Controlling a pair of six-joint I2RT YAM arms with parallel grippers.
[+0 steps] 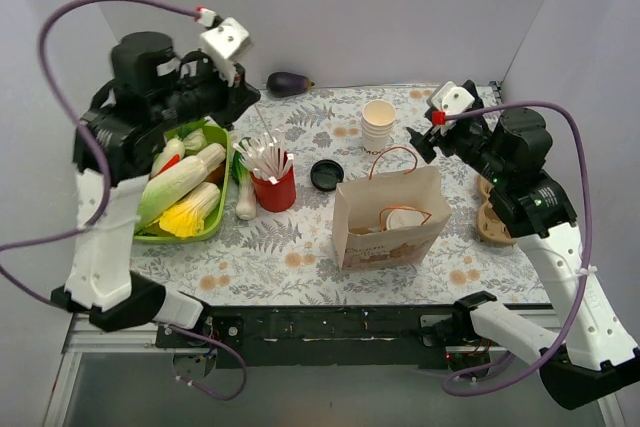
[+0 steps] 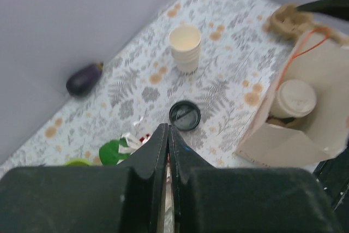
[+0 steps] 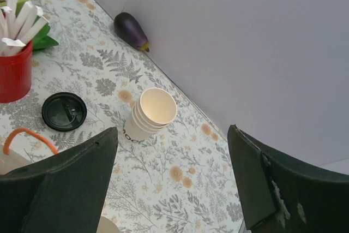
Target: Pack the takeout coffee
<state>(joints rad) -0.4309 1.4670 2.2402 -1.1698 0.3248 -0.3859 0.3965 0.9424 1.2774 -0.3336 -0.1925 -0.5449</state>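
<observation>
Looks as good as packed: takeout coffee [image 1: 405,218] down inside the paper bag [image 1: 388,245], toward the middle of the desk's [image 1: 300,257] near edge, a little to the right. Standing upright there, long axis vertical, white lid facing straight up through the open mouth, base hidden by the bag walls. Gripped by neither arm. Left pincer [image 2: 168,130] pressed together on a thin white straw, raised over the far left part of the desk. Right pincer [image 3: 173,135] spread wide and empty, up toward the far right corner, near the stack of lidless cups [image 3: 150,114]. Little left, judging from this: perhaps only putting the straw into the bag and drawing the arms clear; bag mouth open, orange handles up.
</observation>
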